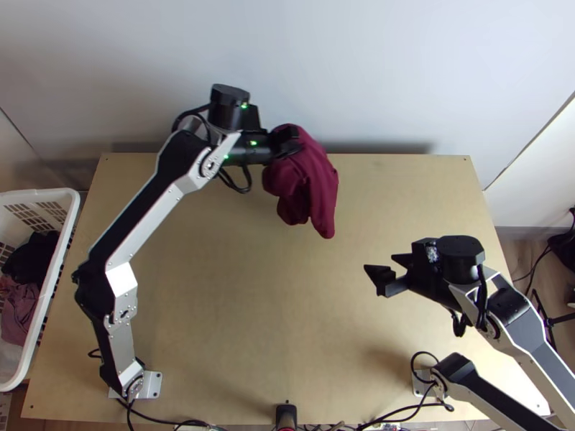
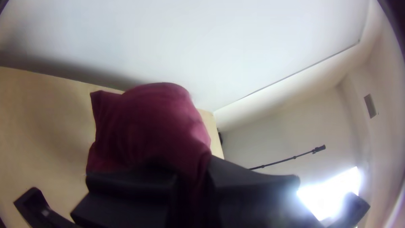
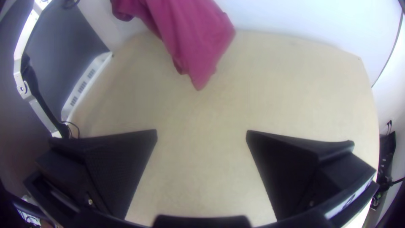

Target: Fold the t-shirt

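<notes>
Left gripper (image 1: pixel 291 139), its two wide flat black fingers pressed together on fabric, is clamped on a soft maroon cloth t-shirt (image 1: pixel 313 179), which is held up bunched and dangling over the far part of a light wooden table (image 1: pixel 287 309). Which part is pinched cannot be told. No deliberate fold can be made out, so the folding itself is judged not yet begun: lowering, spreading flat and folding are all left to be done. By the right gripper (image 3: pixel 202 134), opened wide over the table, nothing is held; it could be used for a second grip. Beside the table's left edge, dark and mauve clothes (image 1: pixel 29 266) are contained in a white plastic laundry basket (image 1: pixel 54 194)
</notes>
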`<action>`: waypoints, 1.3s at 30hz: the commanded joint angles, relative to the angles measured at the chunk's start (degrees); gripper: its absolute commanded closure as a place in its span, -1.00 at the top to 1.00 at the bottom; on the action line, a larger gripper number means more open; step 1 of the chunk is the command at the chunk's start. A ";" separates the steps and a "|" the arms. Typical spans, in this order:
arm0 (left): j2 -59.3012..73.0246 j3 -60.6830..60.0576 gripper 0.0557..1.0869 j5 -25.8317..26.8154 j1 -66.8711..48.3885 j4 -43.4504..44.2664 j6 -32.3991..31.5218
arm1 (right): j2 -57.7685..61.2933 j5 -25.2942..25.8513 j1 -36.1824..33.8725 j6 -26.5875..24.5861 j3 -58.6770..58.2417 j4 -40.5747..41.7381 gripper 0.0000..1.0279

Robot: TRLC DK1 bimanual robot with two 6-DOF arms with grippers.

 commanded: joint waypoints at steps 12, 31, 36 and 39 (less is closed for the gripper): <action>8.32 -0.15 -0.91 0.35 -9.65 17.33 -11.92 | -4.62 0.21 -0.84 -0.19 -2.89 -2.14 0.91; -11.37 -52.27 -0.91 -3.96 7.49 24.45 9.96 | 0.92 0.03 0.13 -0.10 -4.21 4.54 0.91; -14.98 -60.01 -0.91 -3.96 10.13 26.82 11.81 | 2.77 0.03 1.18 0.42 -4.30 5.07 0.91; -15.77 -63.96 -0.91 -4.04 10.65 29.64 12.42 | 3.56 0.03 3.03 0.16 -5.53 4.89 0.91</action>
